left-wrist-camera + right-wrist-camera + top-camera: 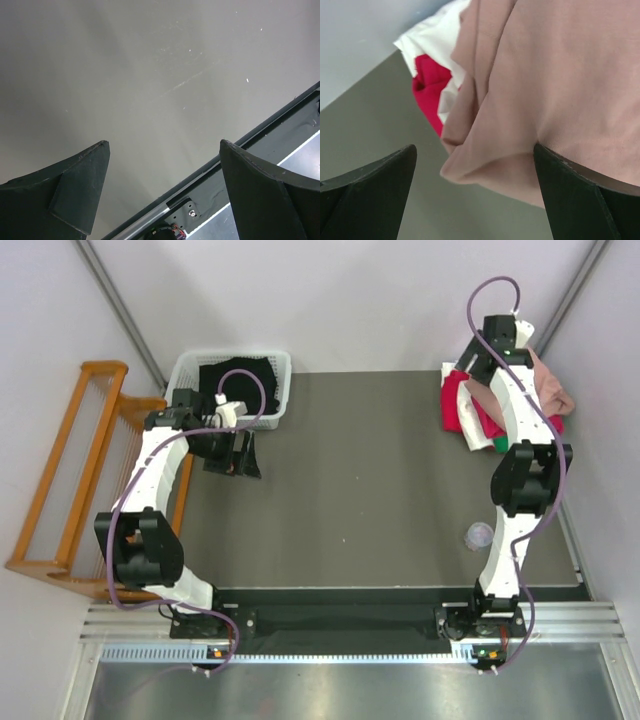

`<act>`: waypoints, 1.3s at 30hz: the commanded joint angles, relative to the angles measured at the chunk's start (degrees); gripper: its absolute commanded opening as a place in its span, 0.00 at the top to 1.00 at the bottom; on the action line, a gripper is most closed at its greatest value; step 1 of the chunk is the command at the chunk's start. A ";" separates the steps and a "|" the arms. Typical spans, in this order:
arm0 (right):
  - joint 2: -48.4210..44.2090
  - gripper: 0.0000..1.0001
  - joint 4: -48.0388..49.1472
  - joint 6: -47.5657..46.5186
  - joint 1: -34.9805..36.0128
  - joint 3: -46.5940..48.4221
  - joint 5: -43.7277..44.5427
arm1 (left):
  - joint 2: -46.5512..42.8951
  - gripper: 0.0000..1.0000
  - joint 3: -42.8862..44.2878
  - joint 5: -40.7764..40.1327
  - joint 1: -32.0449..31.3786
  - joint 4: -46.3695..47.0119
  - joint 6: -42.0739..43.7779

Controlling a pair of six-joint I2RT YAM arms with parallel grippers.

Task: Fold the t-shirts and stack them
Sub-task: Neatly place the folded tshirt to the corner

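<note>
Right tool (475, 149) spread wide at the counter's (380, 470) far-right corner, the dusty-pink t-shirt (560, 75) lying below its empty fingers. Left tool (165, 145) gapes apart over bare counter, far-left corner.

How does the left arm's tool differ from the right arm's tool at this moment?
The left tool hangs over bare table near the white basket; the right tool is at the far right corner, over the pile of t-shirts. Nothing lies between the left tool's fingers, while the dusty-pink t-shirt lies below the empty gap of the right tool. Both are open wide.
</note>
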 commanded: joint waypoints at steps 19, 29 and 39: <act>-5.05 0.00 8.78 2.72 -4.98 -21.37 -22.31 | -0.08 0.05 1.82 3.88 0.46 -0.42 0.06; -1.11 0.00 8.90 1.24 -4.45 -21.68 -29.81 | 0.00 0.05 2.18 5.37 0.37 -0.95 -0.29; 0.40 0.00 1.33 -2.72 -5.85 0.29 -24.62 | -1.93 0.05 -0.02 4.84 0.46 -0.87 0.15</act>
